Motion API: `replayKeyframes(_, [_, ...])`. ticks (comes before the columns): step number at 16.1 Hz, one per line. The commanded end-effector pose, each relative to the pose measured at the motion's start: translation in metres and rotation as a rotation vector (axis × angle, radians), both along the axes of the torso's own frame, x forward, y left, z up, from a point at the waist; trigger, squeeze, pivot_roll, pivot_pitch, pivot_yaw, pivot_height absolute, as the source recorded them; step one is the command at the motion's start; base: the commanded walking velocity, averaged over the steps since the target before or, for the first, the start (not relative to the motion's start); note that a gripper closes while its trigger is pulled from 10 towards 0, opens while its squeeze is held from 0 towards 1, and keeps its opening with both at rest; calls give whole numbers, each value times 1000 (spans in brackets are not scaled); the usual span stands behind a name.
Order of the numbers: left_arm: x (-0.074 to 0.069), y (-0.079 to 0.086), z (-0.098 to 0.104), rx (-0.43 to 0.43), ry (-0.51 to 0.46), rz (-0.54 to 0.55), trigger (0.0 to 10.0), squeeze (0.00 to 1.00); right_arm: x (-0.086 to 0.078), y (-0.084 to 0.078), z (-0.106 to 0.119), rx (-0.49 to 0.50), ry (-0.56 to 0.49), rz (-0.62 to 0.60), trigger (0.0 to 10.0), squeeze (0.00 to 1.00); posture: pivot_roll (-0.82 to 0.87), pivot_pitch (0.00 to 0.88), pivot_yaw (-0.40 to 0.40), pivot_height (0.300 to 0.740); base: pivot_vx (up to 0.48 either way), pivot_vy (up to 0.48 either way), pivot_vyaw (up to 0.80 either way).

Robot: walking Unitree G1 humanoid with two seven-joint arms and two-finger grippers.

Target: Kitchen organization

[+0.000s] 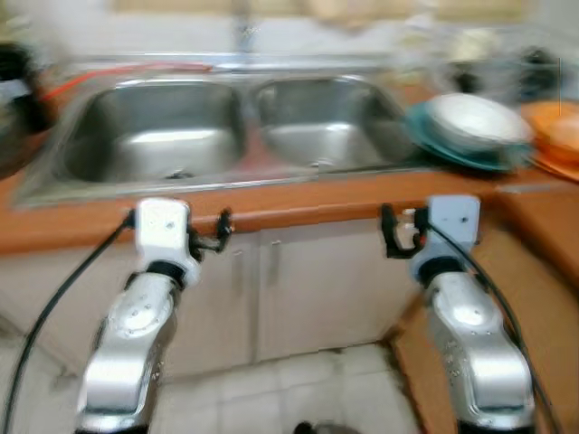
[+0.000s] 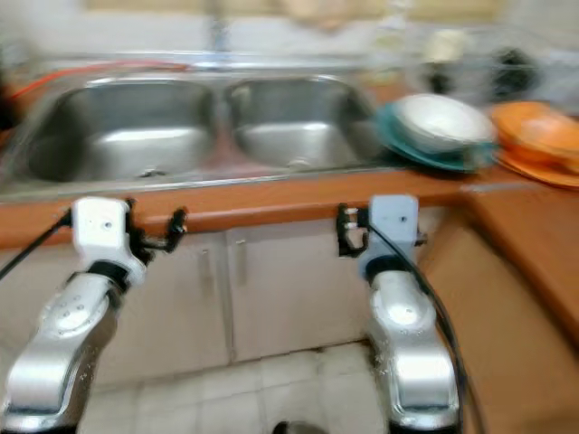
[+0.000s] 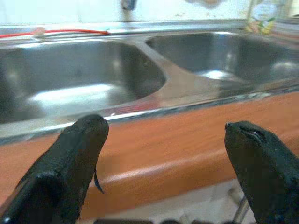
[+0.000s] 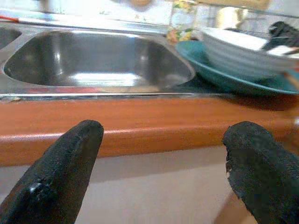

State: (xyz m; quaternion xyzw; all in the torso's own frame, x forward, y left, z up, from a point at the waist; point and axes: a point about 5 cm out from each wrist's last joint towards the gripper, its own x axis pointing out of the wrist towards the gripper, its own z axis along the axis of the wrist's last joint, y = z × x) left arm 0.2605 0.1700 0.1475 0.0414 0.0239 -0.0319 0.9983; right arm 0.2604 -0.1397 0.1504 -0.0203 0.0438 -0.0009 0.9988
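Head views are a bit blurry, but here's the layout left to right. The left gripper (image 1: 210,237) is up at the front edge of the orange worktop (image 1: 298,201), just below the lip, jaws spread wide with nothing in them; in the left wrist view its fingertips (image 3: 86,135) frame the rounded worktop edge with the steel beyond. Right behind that edge is a double steel sink (image 1: 231,131), and both its left basin (image 1: 149,127) and its right basin (image 1: 330,122) look bare, so plenty of room in there. A red cable (image 1: 127,70) runs along the back rim on the left. Cream cabinet doors (image 1: 271,289) sit under the worktop between the two arms. The right gripper (image 1: 398,232) is at the same front edge, jaws also wide open and holding nothing. Just beside the sink's right rim there's a teal plate (image 4: 233,77) with a white bowl (image 4: 243,46) on it, and further right some orange plates (image 2: 543,140), so that end is crowded.
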Motion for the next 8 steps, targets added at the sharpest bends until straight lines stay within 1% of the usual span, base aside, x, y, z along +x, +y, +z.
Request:
replayKeyframes(1, [-1, -1, 3, 0, -17, 5, 10000, 0, 2, -1, 6, -12, -14, 4, 10000, 1000, -21, 0, -12, 740, 0, -480, 0])
replayKeyframes(2, [-1, 0, 2, 3, -15, 5, 10000, 0, 1, 0, 6, -15, -14, 7, 10000, 1000, -23, 0, -12, 740, 0, -480, 0])
replayKeyframes(3, [0, -1, 0, -25, -2, 4, 10000, 0, 1, -1, 6, -20, -10, 5, 10000, 824, -27, 0, -12, 740, 0, 0, 0])
replayKeyframes(4, [0, -1, -1, -21, 10, 5, 10000, 0, 1, -2, 6, -24, -7, 5, 10000, 333, -27, 0, -12, 740, 0, 0, 0])
replayKeyframes(5, [1, -2, 0, -30, 3, 6, 10000, 0, 0, -3, 6, -31, -2, 10, 10000, 0, -29, 0, -13, 740, 0, 0, 0])
replayKeyframes(6, [2, -2, 0, -36, -3, 4, 10000, 0, 0, -2, 6, -27, 3, 15, 10000, 0, -30, 0, -13, 740, 0, 0, 0])
replayKeyframes(8, [4, -3, 4, -9, -27, -26, 10000, 0, -1, -2, 7, -35, -4, 27, 10000, 0, -31, 0, -9, 740, 0, 0, 0])
